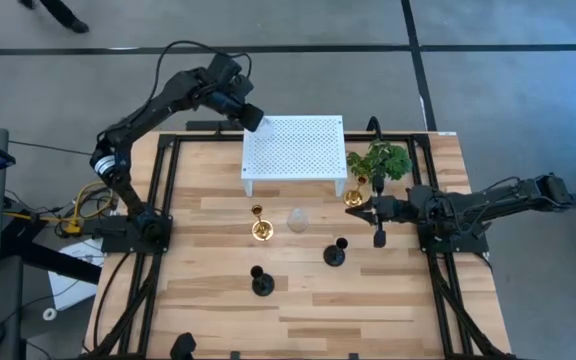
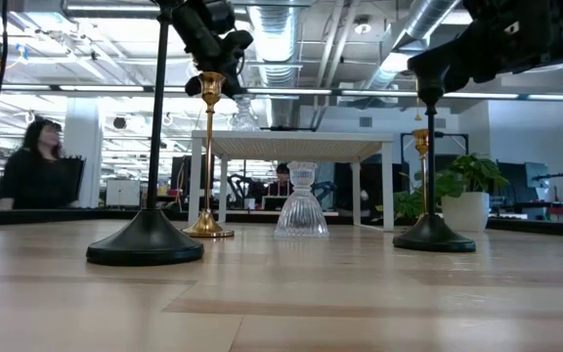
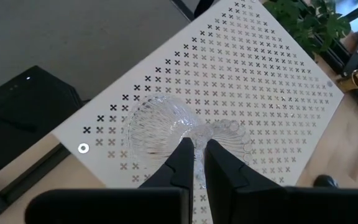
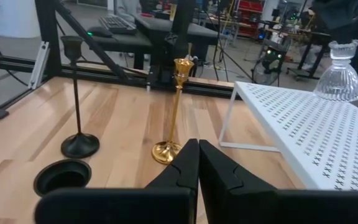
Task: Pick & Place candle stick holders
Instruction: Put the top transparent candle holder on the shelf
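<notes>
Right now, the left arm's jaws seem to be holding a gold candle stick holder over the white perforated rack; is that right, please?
Not quite: the left gripper is over the white perforated rack, but its jaws are shut on a clear glass holder, not a gold one. The left wrist view shows this.

Landmark: the white rack (image 2: pixel 301 145), standing at the far edge of the wooden table (image 2: pixel 291 303).

- Clear glass holder (image 2: pixel 301 215): upright on the table, directly in front of the rack.
- Gold holder (image 2: pixel 208 156): upright beside the rack's left leg, base on the table.
- Black holder (image 2: pixel 146 240): left of the rack and nearer the camera.
- Second black holder (image 2: pixel 433 233): right of the rack.
- Potted plant (image 2: pixel 472 191): beyond the rack's right end.
- Seated person (image 2: pixel 33 166): far left of the rack, in the room behind.
</notes>
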Motion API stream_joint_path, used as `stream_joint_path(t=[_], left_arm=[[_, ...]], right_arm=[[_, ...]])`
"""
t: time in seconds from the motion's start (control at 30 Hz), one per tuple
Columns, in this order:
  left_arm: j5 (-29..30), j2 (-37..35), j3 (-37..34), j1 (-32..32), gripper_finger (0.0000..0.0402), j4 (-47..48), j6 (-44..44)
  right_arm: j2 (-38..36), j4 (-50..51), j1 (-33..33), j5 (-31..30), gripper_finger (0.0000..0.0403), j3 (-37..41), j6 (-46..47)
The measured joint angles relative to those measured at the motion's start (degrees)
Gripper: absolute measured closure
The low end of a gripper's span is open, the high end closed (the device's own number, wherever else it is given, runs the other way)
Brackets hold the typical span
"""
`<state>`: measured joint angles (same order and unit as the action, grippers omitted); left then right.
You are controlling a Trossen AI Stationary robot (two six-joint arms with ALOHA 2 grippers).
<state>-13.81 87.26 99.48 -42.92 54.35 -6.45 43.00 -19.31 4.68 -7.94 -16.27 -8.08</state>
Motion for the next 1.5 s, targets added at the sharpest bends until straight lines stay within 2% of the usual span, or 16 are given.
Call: stream_joint_path(t=[0.87,1.23,1.5], left_arm=[[-3.82,3.18,0.09,0.28,0.0384,-1.33,-1.45],[-1.83,3.31,-0.04,0.31,0.0327,-3.63,-1.54],[0.29,3.31,-0.04,0.31,0.0309,-4.87,-1.37]], right_arm=[[0.00,-0.02,-0.04,-1.19,0.0403,0.00,-0.04],[0.00,0.02,-0.04,-1.19,0.0403,0.00,-0.02],[-0.01,0.70,-0.04,-1.19,0.0403,0.02,-0.04]])
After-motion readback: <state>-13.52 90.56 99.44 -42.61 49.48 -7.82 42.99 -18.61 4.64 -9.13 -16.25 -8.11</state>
